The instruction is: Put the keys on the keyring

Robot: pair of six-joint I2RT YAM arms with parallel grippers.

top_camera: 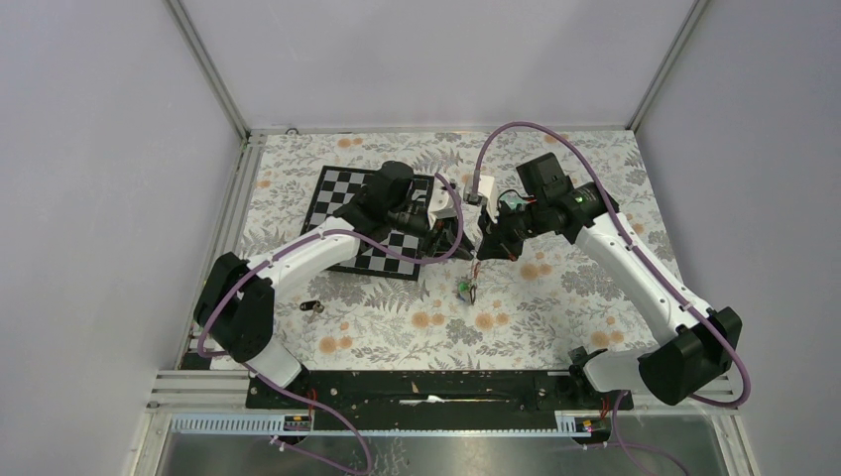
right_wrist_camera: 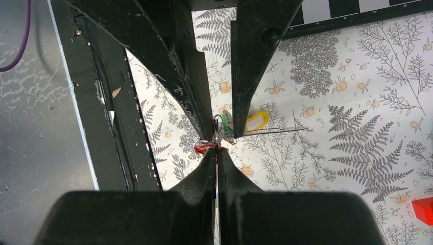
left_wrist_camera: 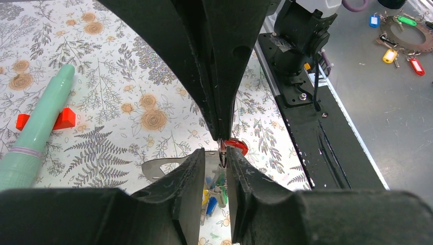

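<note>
From above, we see both arms meet over the bench point(top_camera: 555, 327), with the keys point(top_camera: 468, 289) dangling below them. In the left wrist view, the left tool point(left_wrist_camera: 216, 154) stands slightly parted either side of the keyring point(left_wrist_camera: 223, 154), clamping nothing. In the right wrist view, the right tool point(right_wrist_camera: 217, 151) pinches that wire. A skewed closing by the left could, we fear, tug it free.

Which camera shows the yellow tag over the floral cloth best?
Right wrist: the yellow tag shows nearly whole. Left wrist gives just a sliver inside the left end effector; in the top view the bunch is tiny.
</note>
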